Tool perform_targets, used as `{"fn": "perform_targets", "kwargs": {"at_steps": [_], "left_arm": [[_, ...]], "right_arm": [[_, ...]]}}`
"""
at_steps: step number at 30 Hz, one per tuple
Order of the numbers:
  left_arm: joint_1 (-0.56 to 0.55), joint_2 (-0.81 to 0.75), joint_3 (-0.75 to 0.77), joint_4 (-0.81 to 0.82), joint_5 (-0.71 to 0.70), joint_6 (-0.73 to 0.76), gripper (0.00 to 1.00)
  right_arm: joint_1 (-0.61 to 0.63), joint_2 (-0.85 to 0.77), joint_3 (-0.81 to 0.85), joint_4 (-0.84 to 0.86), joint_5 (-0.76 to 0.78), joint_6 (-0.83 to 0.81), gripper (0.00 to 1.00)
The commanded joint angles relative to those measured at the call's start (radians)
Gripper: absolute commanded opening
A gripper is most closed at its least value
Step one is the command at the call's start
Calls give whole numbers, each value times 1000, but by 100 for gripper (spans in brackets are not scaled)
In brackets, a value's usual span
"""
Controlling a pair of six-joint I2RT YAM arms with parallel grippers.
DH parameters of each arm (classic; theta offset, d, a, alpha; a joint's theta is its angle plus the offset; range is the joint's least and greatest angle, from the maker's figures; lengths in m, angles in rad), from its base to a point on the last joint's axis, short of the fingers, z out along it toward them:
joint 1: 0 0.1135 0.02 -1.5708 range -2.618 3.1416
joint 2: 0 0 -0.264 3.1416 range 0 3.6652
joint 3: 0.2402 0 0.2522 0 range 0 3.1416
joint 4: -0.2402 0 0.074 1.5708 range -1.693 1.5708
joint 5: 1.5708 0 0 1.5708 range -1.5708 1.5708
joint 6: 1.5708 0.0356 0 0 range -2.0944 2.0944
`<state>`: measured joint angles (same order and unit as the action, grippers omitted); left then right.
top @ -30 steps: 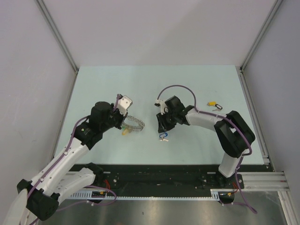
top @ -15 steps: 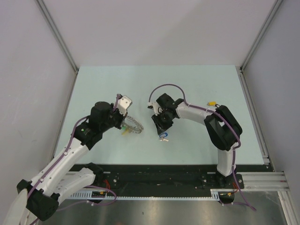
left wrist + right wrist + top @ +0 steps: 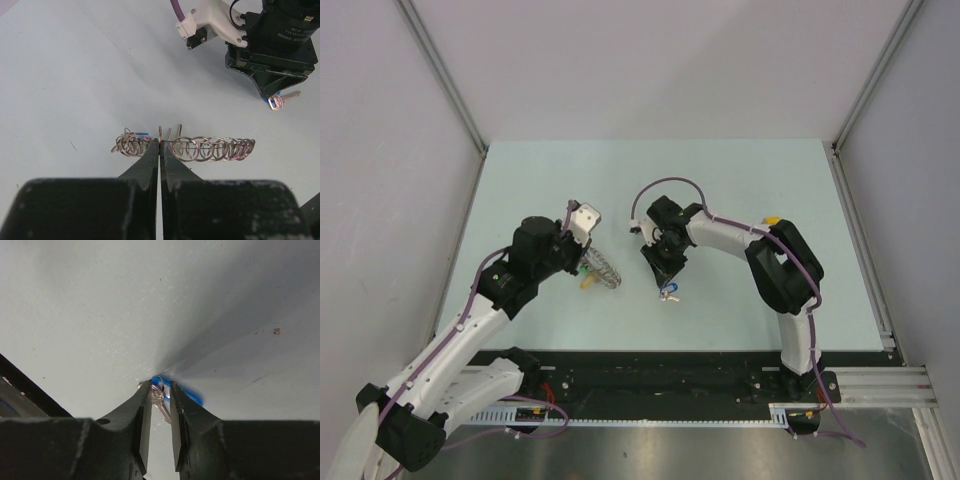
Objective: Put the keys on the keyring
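The keyring is held on edge over the left-middle of the table, and from the left wrist it reads almost side-on as a row of wire loops. The left gripper is clamped on its near rim, fingers pressed together on the wire. A yellow tag shows just below the ring. Near it to the right, not touching, the blue-tagged key lies on the table between the right gripper's jaws, still closing and not yet gripping it. A yellow-tagged key peeks out beyond the right arm.
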<state>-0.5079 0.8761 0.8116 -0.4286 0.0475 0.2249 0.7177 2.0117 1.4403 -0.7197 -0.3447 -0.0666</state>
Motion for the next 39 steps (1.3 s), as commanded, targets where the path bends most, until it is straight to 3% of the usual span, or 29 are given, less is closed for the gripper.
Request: {"fn": "perform_targets", "kwargs": {"at_steps": [1,10,13,19,23,31,39], "left_arm": [[9,-25,11,59,5,-13,0],[11,-26,11,59,8,-13,0],[11,-26,11,57,9,-13,0],[11,-28,11,57,9,-13,0],[12,-31,11,57,8,-15,0],[12,-39,8,63,37,-4,0],[12,-45,0,97,198,28,0]], "right_arm": [[11,28,51,-46,1,-21,24],[19,51,63,-49,-2,-22,21],[19,53,63,-52,0,-22,17],[19,41,63,-57,6,-25,0],[22,12,62,-52,3,-38,0],[22,-230,-70,112,61,-68,0],[17,-533,-309,366,99,-101,0]]}}
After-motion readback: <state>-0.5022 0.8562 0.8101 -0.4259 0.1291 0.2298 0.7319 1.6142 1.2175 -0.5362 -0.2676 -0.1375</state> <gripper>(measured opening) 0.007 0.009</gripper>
